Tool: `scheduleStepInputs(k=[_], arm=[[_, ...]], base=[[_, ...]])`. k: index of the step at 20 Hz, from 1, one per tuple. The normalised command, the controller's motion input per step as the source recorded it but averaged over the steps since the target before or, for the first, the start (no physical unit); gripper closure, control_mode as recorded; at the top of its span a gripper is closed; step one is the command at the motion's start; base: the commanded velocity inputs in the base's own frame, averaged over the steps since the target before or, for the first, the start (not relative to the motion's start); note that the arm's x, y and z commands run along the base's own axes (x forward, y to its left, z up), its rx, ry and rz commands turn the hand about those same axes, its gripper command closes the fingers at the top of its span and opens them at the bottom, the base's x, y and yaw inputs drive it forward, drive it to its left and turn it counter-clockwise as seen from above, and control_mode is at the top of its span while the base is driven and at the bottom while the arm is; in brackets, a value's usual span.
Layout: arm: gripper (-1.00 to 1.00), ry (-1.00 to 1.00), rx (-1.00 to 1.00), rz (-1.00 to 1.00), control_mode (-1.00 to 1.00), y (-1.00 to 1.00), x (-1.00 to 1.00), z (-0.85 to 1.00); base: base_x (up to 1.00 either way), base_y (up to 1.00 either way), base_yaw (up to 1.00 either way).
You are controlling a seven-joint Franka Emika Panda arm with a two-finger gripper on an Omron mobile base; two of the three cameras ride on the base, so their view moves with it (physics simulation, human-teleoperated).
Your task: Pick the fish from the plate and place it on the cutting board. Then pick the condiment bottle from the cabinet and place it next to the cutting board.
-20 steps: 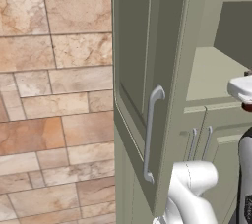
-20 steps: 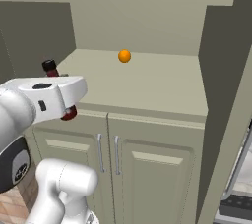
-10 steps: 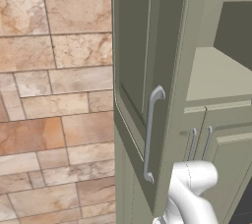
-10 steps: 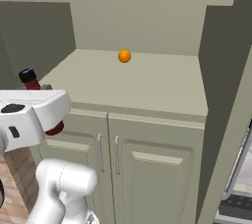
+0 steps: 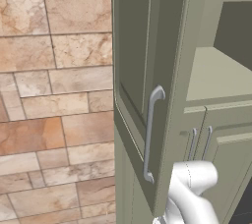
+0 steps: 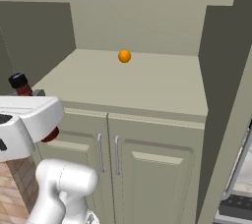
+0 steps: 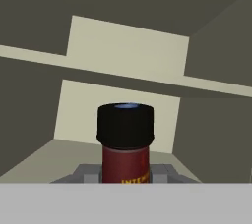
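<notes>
One bottle step | hand (image 7: 126,176) clamped on condiment bottle (image 7: 125,142) | next: carry it beside the cutting board

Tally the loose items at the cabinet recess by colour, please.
Dark red: 1, the condiment bottle with a black cap, between the pincer fingers.
Orange: 1, the small ball on the cabinet shelf.
Total: 2.
</notes>
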Motion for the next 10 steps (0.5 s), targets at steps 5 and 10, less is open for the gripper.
scheduleStepInputs(k=[5,10], arm=[[1.0,-0.01,0.0,0.0,-1.0,0.0,-0.26,0.02],[1.0,-0.01,0.0,0.0,1.0,0.0,-0.1,0.0]], base=[[0.0,0.0,0.0],[-0.06,0.0,0.0]])
